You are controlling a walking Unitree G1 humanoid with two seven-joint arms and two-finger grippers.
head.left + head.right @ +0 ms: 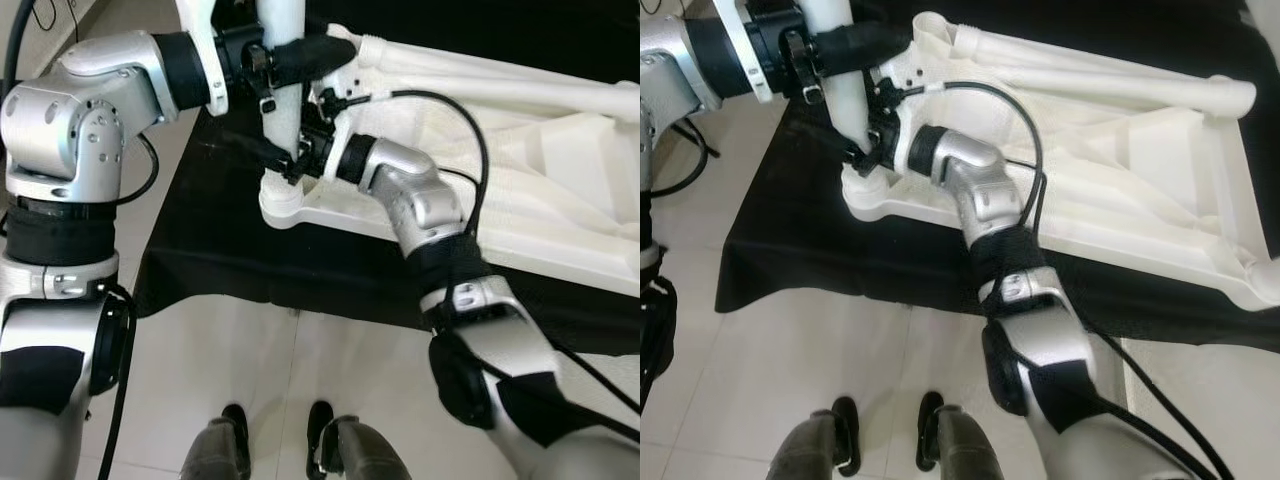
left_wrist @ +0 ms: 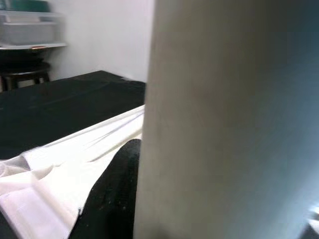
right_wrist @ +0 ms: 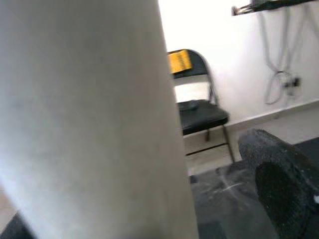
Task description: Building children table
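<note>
L gripper (image 1: 290,60): black fingers clamped round upright white plastic tube leg (image 1: 283,70), high up. R gripper (image 1: 300,160): fingers stand open round same leg lower, just above its socket. Leg stands in corner of white plastic tabletop (image 1: 1120,170), lying underside-up on black cloth (image 1: 230,250) over tile floor (image 1: 260,380).

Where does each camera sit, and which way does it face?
Left eye view: head, looking down at the upturned table top; both arms and feet show.
Right eye view: same scene, shifted.
Left wrist view: left arm, against the table leg, one black finger below.
Right wrist view: right arm, facing a chair.
Both wrist views share the leg that the left gripper holds.
</note>
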